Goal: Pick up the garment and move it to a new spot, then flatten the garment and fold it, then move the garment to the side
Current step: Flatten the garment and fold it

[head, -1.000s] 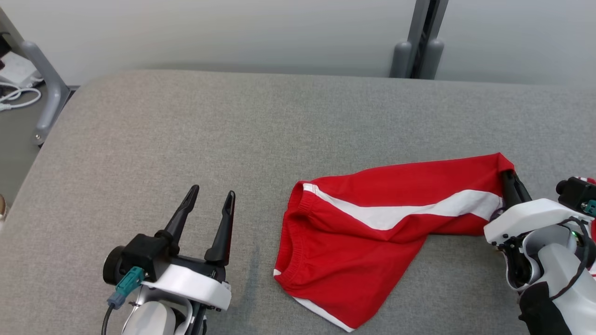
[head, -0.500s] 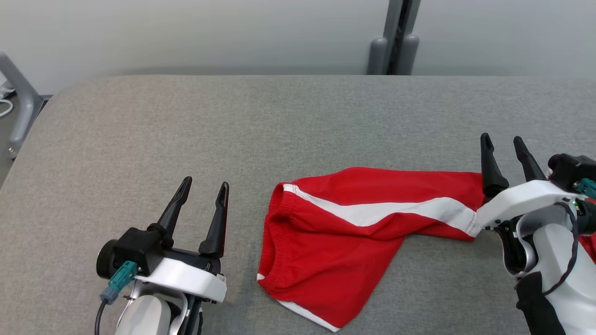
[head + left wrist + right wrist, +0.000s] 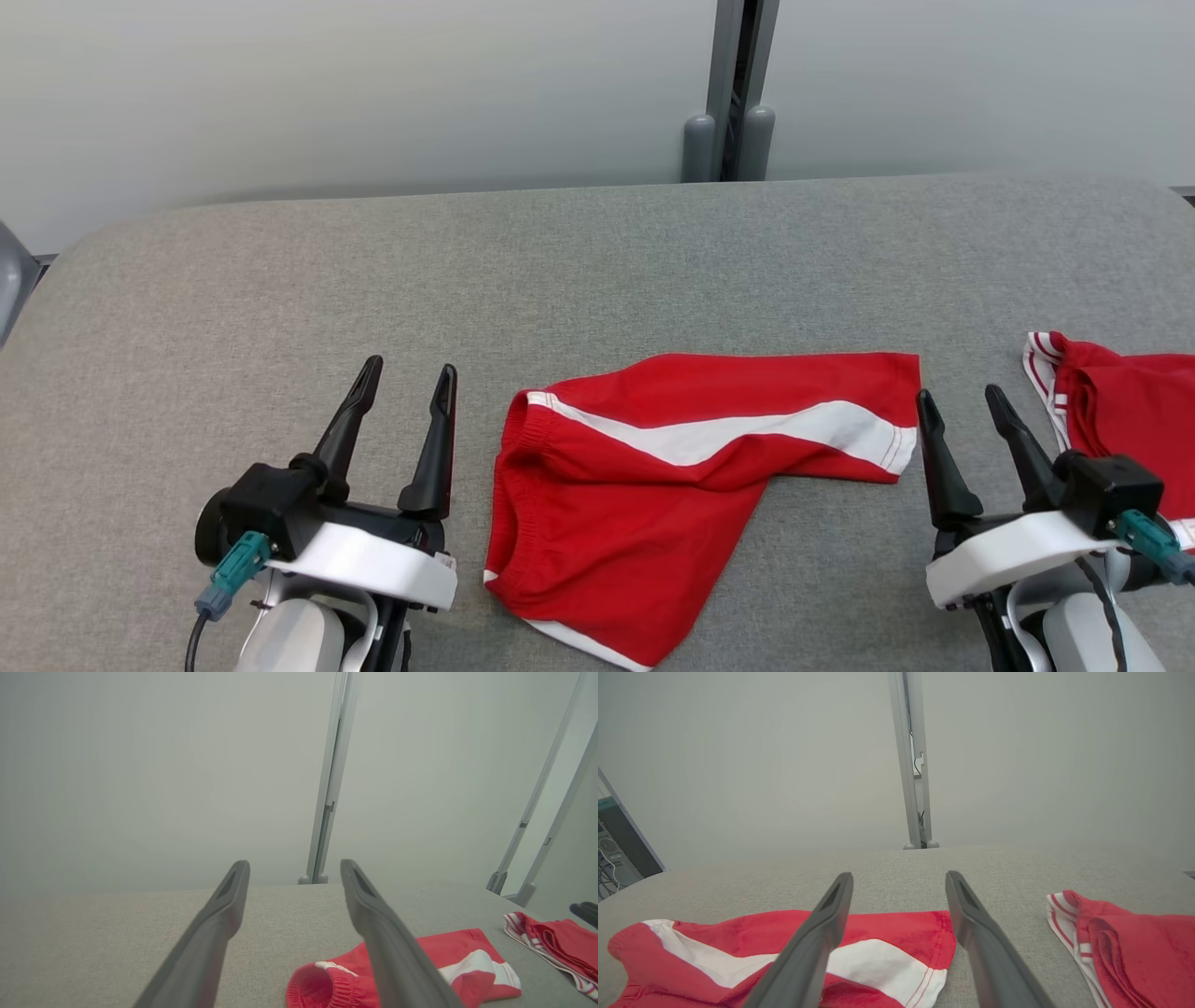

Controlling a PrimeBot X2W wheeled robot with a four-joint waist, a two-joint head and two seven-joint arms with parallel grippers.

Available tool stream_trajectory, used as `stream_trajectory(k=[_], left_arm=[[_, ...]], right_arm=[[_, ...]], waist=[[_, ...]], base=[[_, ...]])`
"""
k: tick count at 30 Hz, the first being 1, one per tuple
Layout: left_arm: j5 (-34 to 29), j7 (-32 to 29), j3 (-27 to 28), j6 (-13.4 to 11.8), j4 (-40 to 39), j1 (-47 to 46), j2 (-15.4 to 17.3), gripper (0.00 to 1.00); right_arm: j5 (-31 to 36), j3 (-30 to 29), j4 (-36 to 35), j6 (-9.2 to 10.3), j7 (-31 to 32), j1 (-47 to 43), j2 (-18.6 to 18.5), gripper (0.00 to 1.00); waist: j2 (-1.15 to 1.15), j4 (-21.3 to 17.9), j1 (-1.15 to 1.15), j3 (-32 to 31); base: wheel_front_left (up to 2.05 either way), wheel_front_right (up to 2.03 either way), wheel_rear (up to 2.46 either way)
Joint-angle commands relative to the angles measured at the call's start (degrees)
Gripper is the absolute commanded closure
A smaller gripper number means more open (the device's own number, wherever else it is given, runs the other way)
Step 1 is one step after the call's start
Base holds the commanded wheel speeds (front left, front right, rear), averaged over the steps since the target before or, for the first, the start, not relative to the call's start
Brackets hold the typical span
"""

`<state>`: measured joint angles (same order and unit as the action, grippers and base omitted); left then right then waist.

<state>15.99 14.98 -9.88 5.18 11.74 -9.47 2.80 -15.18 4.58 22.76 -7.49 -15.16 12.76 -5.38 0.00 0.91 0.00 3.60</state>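
Note:
The garment [image 3: 672,485] is a pair of red shorts with a white side stripe, lying crumpled on the grey padded table [image 3: 579,271] between my grippers. Its waistband faces left and one leg stretches right. My left gripper [image 3: 403,378] stands open just left of the waistband, apart from the cloth. My right gripper [image 3: 960,399] is open beside the leg hem, with nothing between its fingers. In the left wrist view the garment [image 3: 448,961] lies at lower right of that open gripper [image 3: 294,865]. In the right wrist view the garment [image 3: 738,947] lies under and left of the open gripper [image 3: 899,877].
A second red garment with white trim [image 3: 1120,411] lies bunched at the table's right edge, close behind my right gripper; it is also in the right wrist view [image 3: 1125,947]. A grey post [image 3: 728,93] stands behind the table against the pale wall.
My right gripper let go of the leg hem, opened and drew back to the right of it. The leg dropped flat on the table. The head camera turned right, bringing in the second garment.

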Motion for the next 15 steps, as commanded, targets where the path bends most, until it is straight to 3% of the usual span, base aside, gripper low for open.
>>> stream_trajectory(k=[1,15], left_arm=[[0.2,0.2,0.1,-0.2,-0.2,0.7,0.2,0.00],[1.6,0.2,-2.6,0.7,5.2,-2.6,0.2,0.00]], right_arm=[[0.5,-0.1,-0.5,0.00,0.0,-0.6,-0.3,0.00],[1.0,-1.9,1.8,0.00,0.0,0.5,1.0,0.00]], waist=[[0.00,-0.2,0.00,0.0],[0.00,-1.9,0.00,2.3]], base=[[0.00,0.00,0.00],[0.00,0.00,0.00]])
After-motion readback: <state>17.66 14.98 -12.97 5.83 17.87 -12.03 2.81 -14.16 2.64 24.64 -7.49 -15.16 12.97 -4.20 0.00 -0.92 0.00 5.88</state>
